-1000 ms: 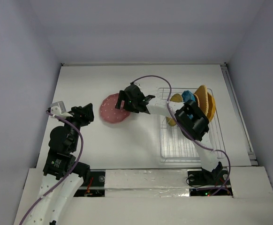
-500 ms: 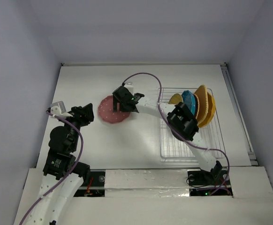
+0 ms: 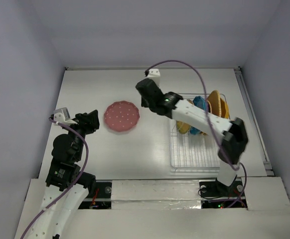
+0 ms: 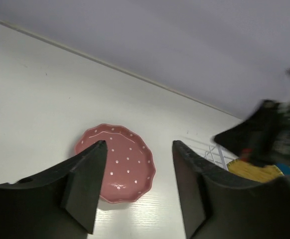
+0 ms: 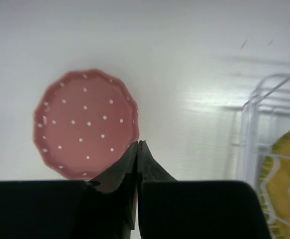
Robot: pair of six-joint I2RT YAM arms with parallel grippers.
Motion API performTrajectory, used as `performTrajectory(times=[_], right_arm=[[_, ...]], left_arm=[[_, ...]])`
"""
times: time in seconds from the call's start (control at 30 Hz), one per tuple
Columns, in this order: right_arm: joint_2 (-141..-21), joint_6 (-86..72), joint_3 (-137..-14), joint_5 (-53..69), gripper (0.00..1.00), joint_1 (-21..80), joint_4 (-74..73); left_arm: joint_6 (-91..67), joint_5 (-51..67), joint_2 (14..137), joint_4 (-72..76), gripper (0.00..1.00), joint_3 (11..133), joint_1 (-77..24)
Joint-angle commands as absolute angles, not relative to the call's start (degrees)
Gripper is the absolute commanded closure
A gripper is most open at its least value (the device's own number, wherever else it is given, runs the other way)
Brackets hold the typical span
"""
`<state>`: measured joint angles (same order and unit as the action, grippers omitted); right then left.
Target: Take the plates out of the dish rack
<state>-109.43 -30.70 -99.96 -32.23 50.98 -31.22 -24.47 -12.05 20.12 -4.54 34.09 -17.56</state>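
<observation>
A scalloped pink plate (image 3: 121, 117) (image 4: 117, 162) (image 5: 85, 122) with white dots lies flat on the table, left of the dish rack (image 3: 195, 149). Standing in the rack are a yellow plate (image 3: 183, 127) (image 5: 284, 184), a teal plate (image 3: 200, 103) and orange plates (image 3: 217, 101). My right gripper (image 3: 145, 99) (image 5: 138, 144) hangs shut and empty above the table, just off the pink plate's right rim. The left gripper (image 3: 88, 122) (image 4: 140, 149) is open and empty, left of the pink plate and facing it.
The white wire rack (image 4: 212, 149) (image 5: 249, 114) fills the table's right side, and my right arm (image 3: 205, 117) stretches across its far end. Walls close in the table at the back and on both sides.
The right gripper has lifted off the pink plate's right rim, moved back and to the right, and its jaws have shut. The right elbow has swung right. The plate and left arm stay put.
</observation>
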Motion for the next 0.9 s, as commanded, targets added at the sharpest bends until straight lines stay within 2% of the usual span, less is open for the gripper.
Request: performTrajectory(times=[0.0, 0.07, 0.1, 0.17, 0.2, 0.27, 0.3, 0.33, 0.4, 0.77, 0.87], right_arm=[[-94.4, -28.6, -90.7, -38.5, 1.00, 50.3, -28.2], [-89.3, -28.7, -86.2, -40.1, 1.00, 49.5, -30.4], [-84.9, -28.9, -82.0, -40.7, 1.00, 48.7, -31.0], [-80.6, -30.0, -78.2, -42.0, 1.00, 46.8, -33.4], [-78.7, -30.1, -76.6, -42.0, 0.99, 46.0, -33.9], [-74.0, -30.1, -72.3, -40.1, 0.76, 42.8, -34.5], [-72.8, -29.7, -71.0, -38.9, 0.55, 41.8, -34.4], [-71.9, -29.1, -70.1, -37.9, 0.48, 40.8, -34.5], [-70.4, -29.0, -67.9, -36.7, 0.42, 38.6, -34.7], [-74.5, -28.9, -62.9, -35.3, 0.50, 31.8, -32.0], [-75.8, -27.3, -61.5, -32.4, 0.68, 30.1, -28.1]], left_arm=[[-24.3, -11.9, 20.2, -2.5, 0.51, 33.5, -17.8], [-24.3, -11.9, 20.2, -2.4, 0.58, 33.4, -17.8], [-24.3, -11.9, 20.2, -2.4, 0.65, 33.4, -17.8], [-24.5, -11.9, 20.2, -2.5, 0.74, 33.4, -17.8], [-24.5, -11.9, 20.4, -2.5, 0.83, 33.5, -17.8], [-24.4, -11.9, 20.3, -2.8, 0.90, 33.5, -17.8], [-24.5, -11.9, 20.4, -2.9, 0.93, 33.6, -17.8], [-24.5, -11.9, 20.4, -3.1, 0.98, 33.6, -17.8], [-24.5, -11.9, 20.5, -3.3, 1.00, 33.7, -17.8], [-24.4, -11.9, 20.7, -3.7, 0.99, 33.9, -17.8], [-24.4, -11.9, 20.8, -3.6, 0.95, 33.9, -17.8]])
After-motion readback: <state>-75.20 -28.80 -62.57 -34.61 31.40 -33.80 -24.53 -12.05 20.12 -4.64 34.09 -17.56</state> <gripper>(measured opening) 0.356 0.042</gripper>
